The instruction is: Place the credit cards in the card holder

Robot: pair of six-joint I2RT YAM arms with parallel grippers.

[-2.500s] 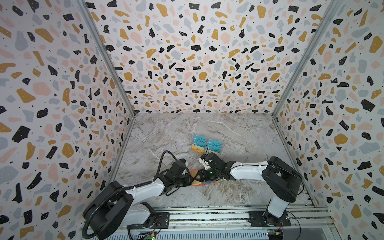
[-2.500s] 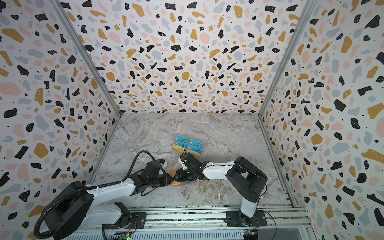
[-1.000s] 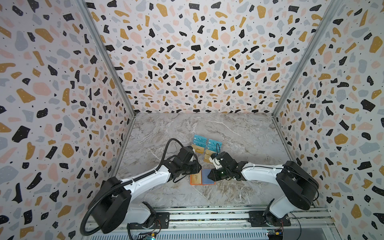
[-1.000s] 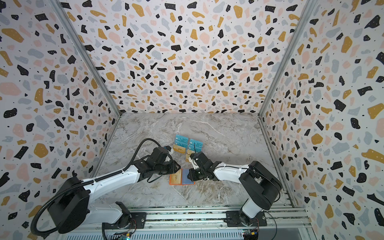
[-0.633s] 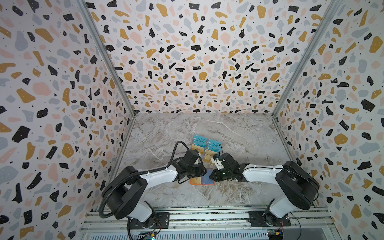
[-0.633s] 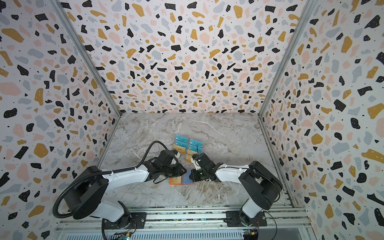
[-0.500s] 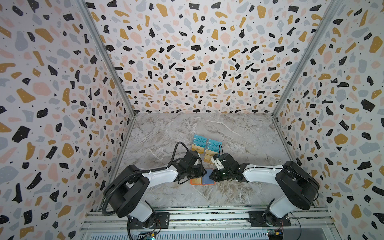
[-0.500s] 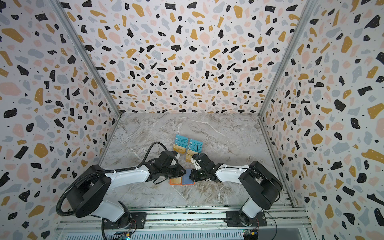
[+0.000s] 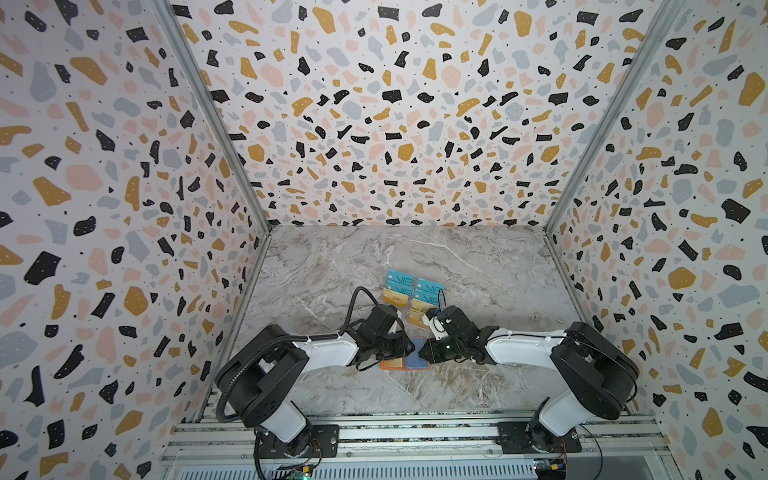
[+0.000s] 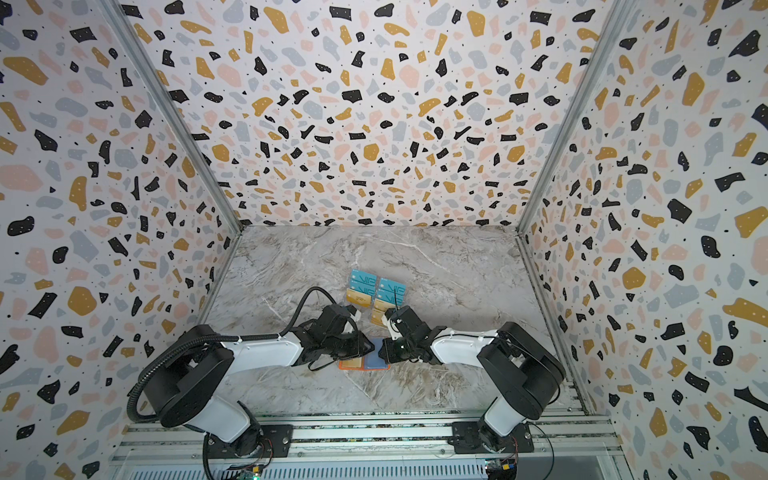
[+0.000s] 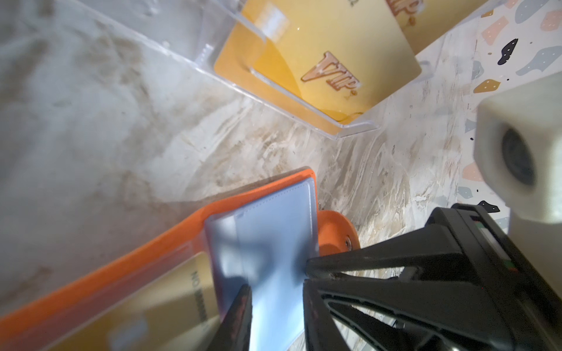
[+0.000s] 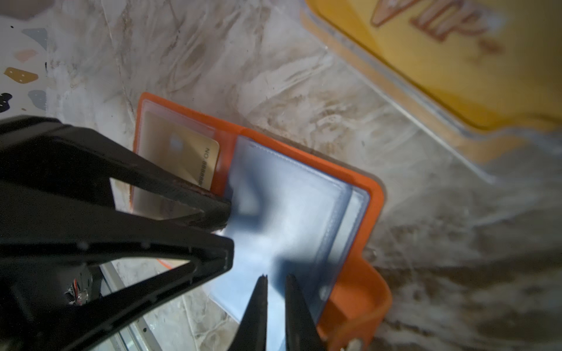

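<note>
- Marble tabletop [image 9: 332, 266], spread beneath everything between speckled walls.
- Acrylic rack [image 11: 352, 129], stood just behind the card holder [image 9: 405, 362], with teal and gold credit cards [image 9: 400, 279] on its tiers.
- Card holder, laid open near the front; gold card [image 12: 182, 155] sleeved in one half, bluish sleeve crowded by both grippers.
- Left gripper [image 12: 226, 232], jaws parted at that sleeve's spine-side edge; grasp not determinable.
- Right gripper [image 12: 275, 278], fingers nearly together, pinched on the sleeve's outer edge.
</note>
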